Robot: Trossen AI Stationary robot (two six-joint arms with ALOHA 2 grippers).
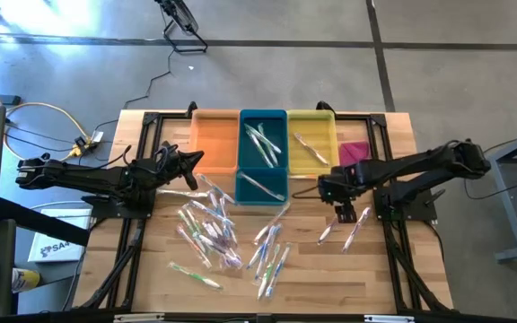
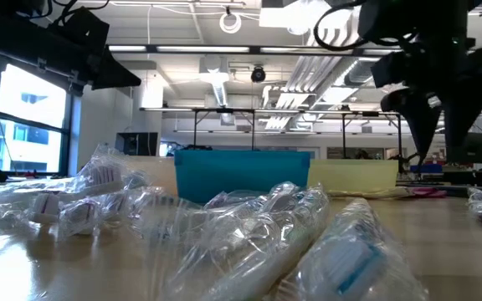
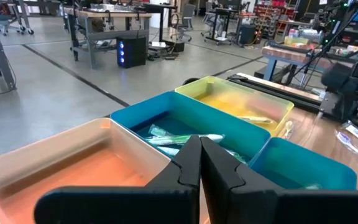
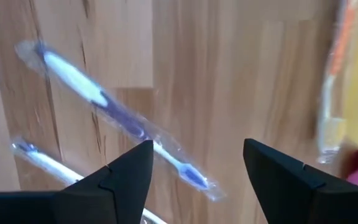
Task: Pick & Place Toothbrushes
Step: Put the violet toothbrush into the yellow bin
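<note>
We see a few toothbrushes (image 1: 263, 144) in the bins (image 1: 263, 170), most scattered on the tabletop (image 1: 330, 278) (lots left). Right gripper (image 1: 339, 213) hangs open over two; left gripper (image 1: 197, 161) is closed, empty.

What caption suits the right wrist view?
Open right gripper above a wrapped blue toothbrush lying on the wooden table.

Little can be read; the one legible mark is on a white box (image 1: 50, 244) at the lower left of the high view, beside the table, where dark letters look like "SA" (the rest is cut off or too small to make out); elsewhere, the wrappers, bins and room fittings carry no text that can be read.
</note>
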